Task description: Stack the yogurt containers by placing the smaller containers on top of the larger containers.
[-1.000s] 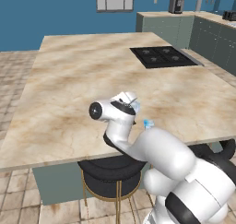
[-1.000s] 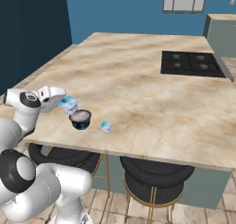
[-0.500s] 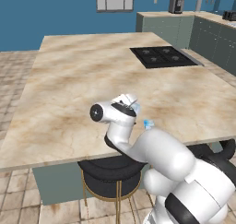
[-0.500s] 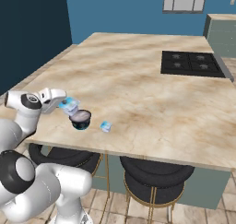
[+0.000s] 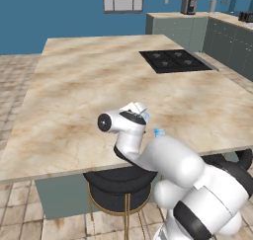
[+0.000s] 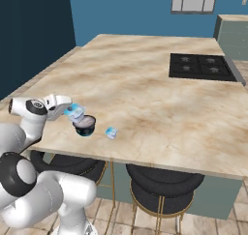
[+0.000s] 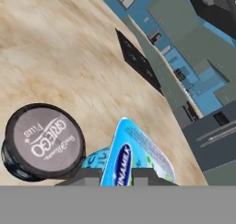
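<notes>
A: Two yogurt cups sit near the front edge of the marble worktop (image 6: pixel 145 84). The dark cup (image 6: pixel 85 125), with its grey-white lid, is at the left of the right base view. A tiny pale-blue cup (image 6: pixel 111 132) rests on the surface just to its right, apart from it.

B: And the gripper (image 6: pixel 73 112)?

A: Up and left of the dark cup's rim, holding a pale-blue and white container (image 6: pixel 75 113) above it. In the hand view that blue container (image 7: pixel 133 158) lies between the fingers at the bottom centre, pinched there, tilted up toward the right. The dark cup (image 7: pixel 42 141) sits lower left of it, lid facing the camera.

B: Touching?

A: I cannot tell. A cooktop (image 6: pixel 203 67) is set in the worktop, upper right of the right base view, well apart.
</notes>
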